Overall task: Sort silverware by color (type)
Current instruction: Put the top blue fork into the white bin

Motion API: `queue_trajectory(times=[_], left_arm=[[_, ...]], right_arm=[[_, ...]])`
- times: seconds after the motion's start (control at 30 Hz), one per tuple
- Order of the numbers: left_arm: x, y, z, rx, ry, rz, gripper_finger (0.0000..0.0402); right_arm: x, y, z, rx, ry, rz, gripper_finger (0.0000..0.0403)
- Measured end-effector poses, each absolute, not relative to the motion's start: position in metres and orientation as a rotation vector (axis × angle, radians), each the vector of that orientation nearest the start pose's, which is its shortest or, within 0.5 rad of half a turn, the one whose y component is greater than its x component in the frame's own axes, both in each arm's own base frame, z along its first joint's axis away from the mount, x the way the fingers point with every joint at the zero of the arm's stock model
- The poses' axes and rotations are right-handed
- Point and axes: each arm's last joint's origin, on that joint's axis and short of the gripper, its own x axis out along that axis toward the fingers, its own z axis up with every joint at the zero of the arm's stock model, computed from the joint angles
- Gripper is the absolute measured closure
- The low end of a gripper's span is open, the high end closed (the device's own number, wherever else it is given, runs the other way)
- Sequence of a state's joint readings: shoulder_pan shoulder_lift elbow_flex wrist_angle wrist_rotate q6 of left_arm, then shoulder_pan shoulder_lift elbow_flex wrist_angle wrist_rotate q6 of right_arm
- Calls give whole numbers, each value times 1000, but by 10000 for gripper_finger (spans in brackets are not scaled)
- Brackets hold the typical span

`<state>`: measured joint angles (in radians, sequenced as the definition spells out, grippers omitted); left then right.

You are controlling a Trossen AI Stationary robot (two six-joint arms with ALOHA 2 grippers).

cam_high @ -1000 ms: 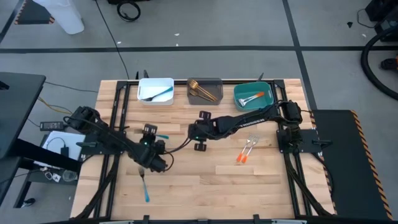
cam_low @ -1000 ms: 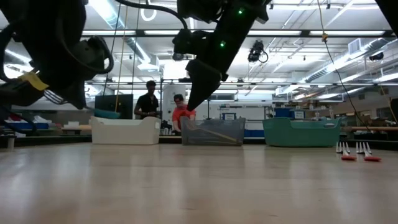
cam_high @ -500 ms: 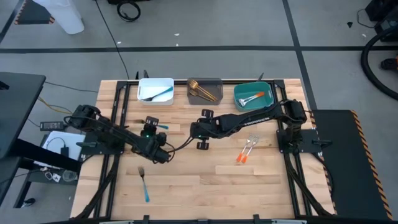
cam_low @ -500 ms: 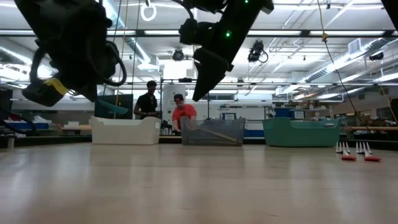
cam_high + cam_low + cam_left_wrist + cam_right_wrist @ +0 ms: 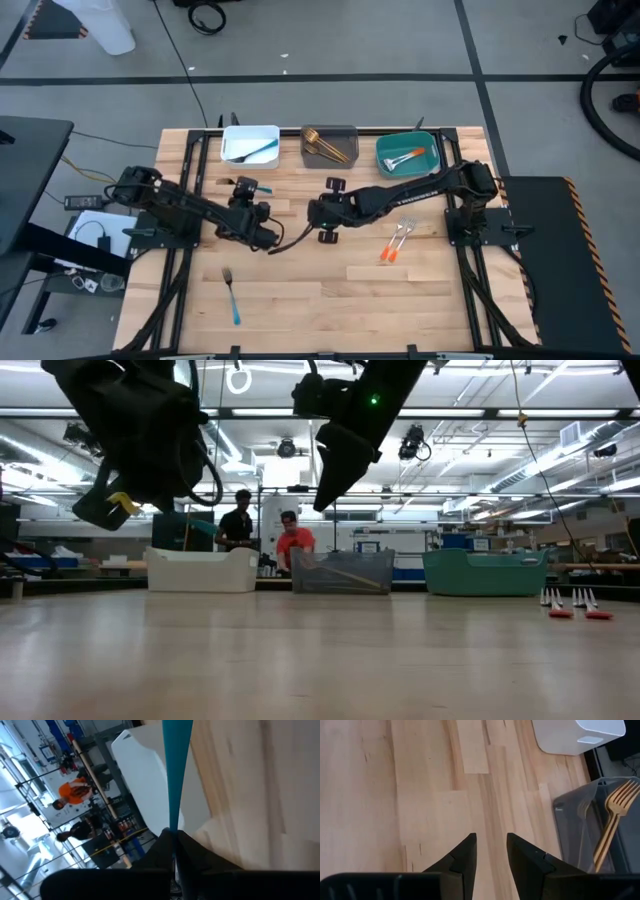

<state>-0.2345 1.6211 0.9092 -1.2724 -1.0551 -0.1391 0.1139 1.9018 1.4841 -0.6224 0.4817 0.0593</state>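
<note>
Left gripper [image 5: 243, 189]: left of centre in the high view, above the counter [image 5: 330, 300]; jaws closed tight on the blue handle [image 5: 175, 775] of a utensil, which runs straight out from the fingertips in the left wrist view.
Right gripper [image 5: 320, 212]: at the centre of the high view, just right of the left gripper; jaws part open with bare wood between the fingers [image 5: 462, 855], holding nothing.
White bin [image 5: 250, 146]: upper left of the counter in the high view; a blue-handled utensil [image 5: 262, 150] lies slanted inside.
Grey bin [image 5: 330, 145]: upper middle, between the white and teal bins; gold forks [image 5: 325, 145] inside, their tines clear in the right wrist view.
Teal bin [image 5: 407, 153]: upper right; an orange-handled utensil [image 5: 408, 157] lies inside.
Blue-handled fork [image 5: 231, 295]: alone on the counter at lower left in the high view, well apart from both grippers.
Orange-handled forks [image 5: 397, 240]: a pair side by side on the counter right of centre, below the teal bin; in the low view they show at far right.
People: two stand in the room behind the bins in the low view, one in dark, one in orange.
</note>
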Motion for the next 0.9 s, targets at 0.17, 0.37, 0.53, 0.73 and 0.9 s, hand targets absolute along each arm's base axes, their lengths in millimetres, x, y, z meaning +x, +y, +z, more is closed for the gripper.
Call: queue_trajectory(times=[0.17, 0.37, 0.53, 0.73, 0.9], left_arm=[[226, -15, 178, 1122, 1581, 667, 386], [228, 2, 178, 1095, 1625, 712, 386], [232, 11, 178, 1097, 1641, 694, 386], [238, 24, 186, 1060, 1602, 673, 386], [239, 39, 197, 929, 1551, 647, 386]], right_arm=[[399, 38, 229, -303, 976, -415, 286], [397, 41, 228, -330, 987, -425, 286], [394, 40, 222, -348, 1014, -424, 286], [386, 39, 213, -344, 1027, -429, 286], [379, 38, 215, -332, 1016, -462, 286]])
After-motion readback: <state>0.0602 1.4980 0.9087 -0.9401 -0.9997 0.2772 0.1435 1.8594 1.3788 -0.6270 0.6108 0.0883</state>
